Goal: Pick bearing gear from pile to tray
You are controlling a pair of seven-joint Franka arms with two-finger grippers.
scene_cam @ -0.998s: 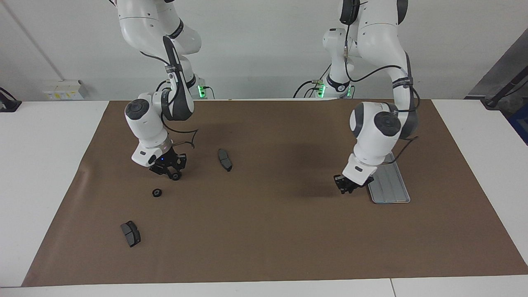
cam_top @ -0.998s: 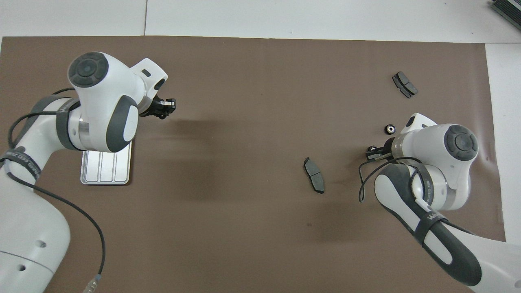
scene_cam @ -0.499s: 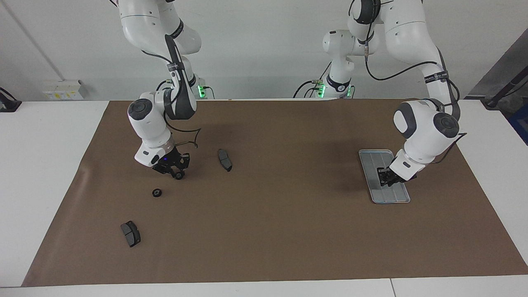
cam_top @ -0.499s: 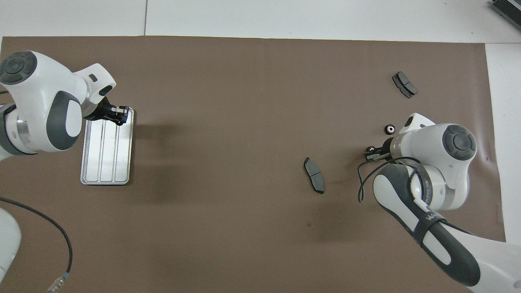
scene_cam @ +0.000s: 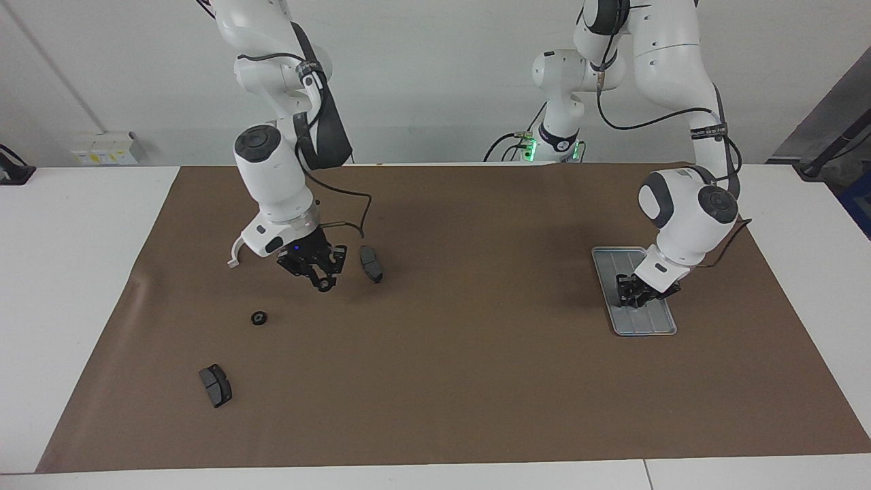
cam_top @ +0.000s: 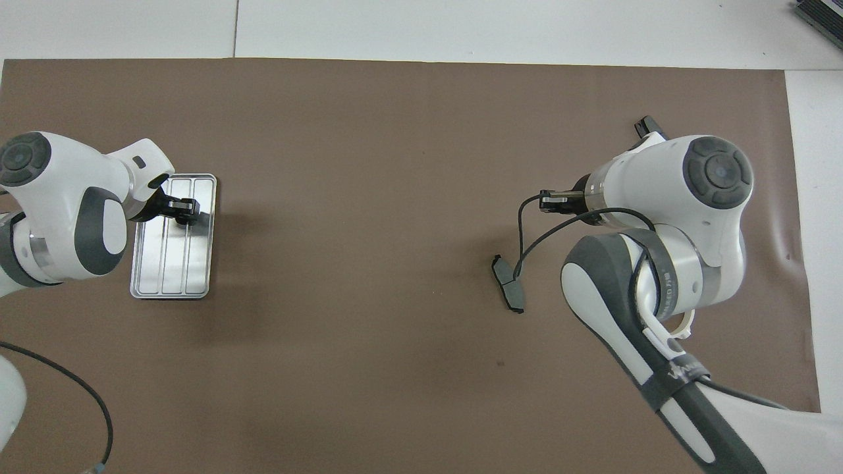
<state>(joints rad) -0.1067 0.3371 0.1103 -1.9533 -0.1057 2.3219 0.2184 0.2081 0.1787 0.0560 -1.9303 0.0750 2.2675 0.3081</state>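
Facing view: left gripper (scene_cam: 635,294) low over tray (scene_cam: 661,322), right gripper (scene_cam: 322,275) aloft.

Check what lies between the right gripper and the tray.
Facing view: one dark brake-pad piece lies on the brown mat just beside the right gripper, which carries a bearing gear, toward the tray; the remaining mat is bare.

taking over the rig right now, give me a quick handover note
Right gripper: up over the mat at its own end, seemingly shut on a small black gear.
Left gripper: low over the tray; whether it carries anything cannot be seen.
Loose gear: on the mat, toward the right arm's end.
Done: no gear shows on the tray's bare part.
Left: bring the small black gear and the loose gear to the tray.
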